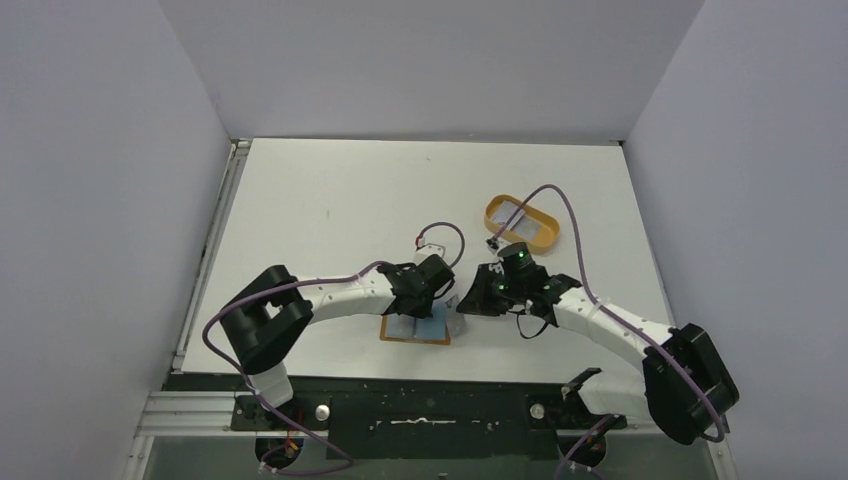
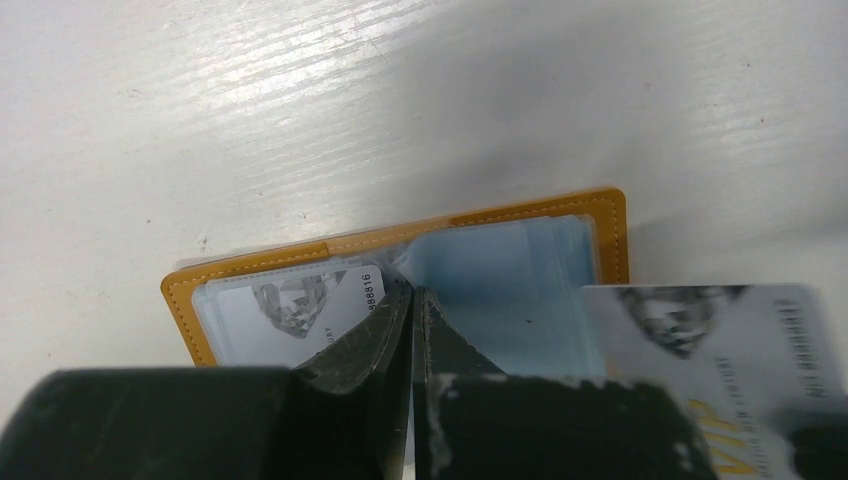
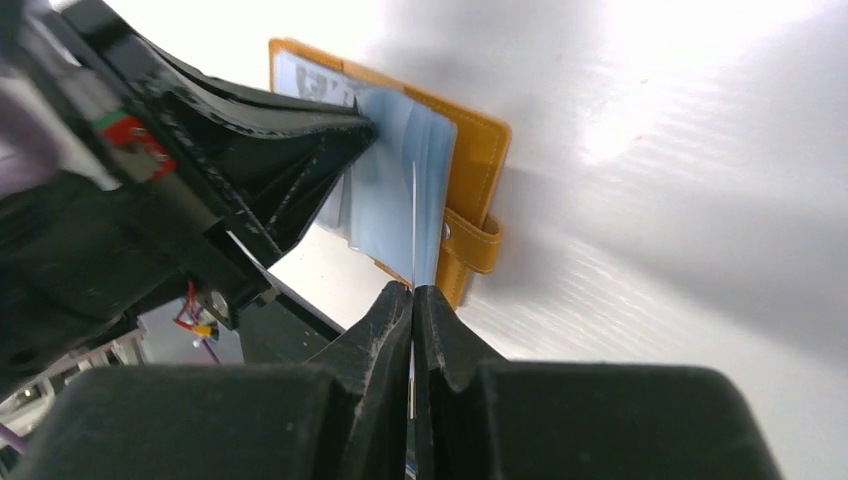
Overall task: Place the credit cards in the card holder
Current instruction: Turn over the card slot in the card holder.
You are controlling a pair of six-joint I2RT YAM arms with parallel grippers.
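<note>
The card holder lies open near the table's front edge, orange-tan with grey-blue sleeves. One credit card sits in its left slot. My left gripper is shut, its tips pressing on the holder's middle fold; it also shows in the top view. My right gripper is shut on a second credit card, seen edge-on and standing against the blue sleeves. That card shows flat in the left wrist view, at the holder's right edge. The snap tab hangs off the holder's side.
An orange oval tray with something white inside stands behind my right gripper. A small white part with a looped cable lies behind the left gripper. The table's front edge and the dark base rail lie just below the holder.
</note>
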